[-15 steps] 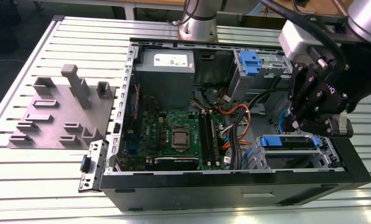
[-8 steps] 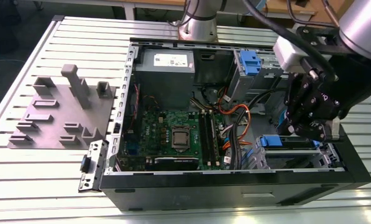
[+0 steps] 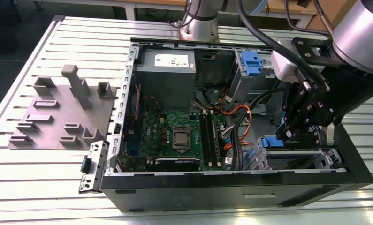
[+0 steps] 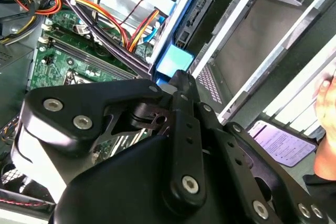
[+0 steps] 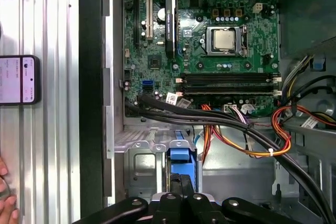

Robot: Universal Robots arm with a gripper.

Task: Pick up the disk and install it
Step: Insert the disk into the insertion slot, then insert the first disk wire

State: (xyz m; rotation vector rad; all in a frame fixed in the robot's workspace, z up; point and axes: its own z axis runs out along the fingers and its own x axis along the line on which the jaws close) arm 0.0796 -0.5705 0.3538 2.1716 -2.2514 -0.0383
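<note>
Touching disk (image 5: pixel 182 153), gripper (image 5: pixel 181 182), phone (image 5: pixel 18 80) beside case (image 5: pixel 92 77)

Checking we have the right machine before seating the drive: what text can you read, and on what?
White sticker on the power-supply box: too small to read.
Motherboard markings: "DELL".
Phone screen, lying on the slatted table: blurred.
No other text can be quoted.

In the first wrist view the gripper (image 5: pixel 181 190) hides most of the disk (image 5: pixel 182 155); a hand (image 5: pixel 6 214) is cut off at the edge.
</note>
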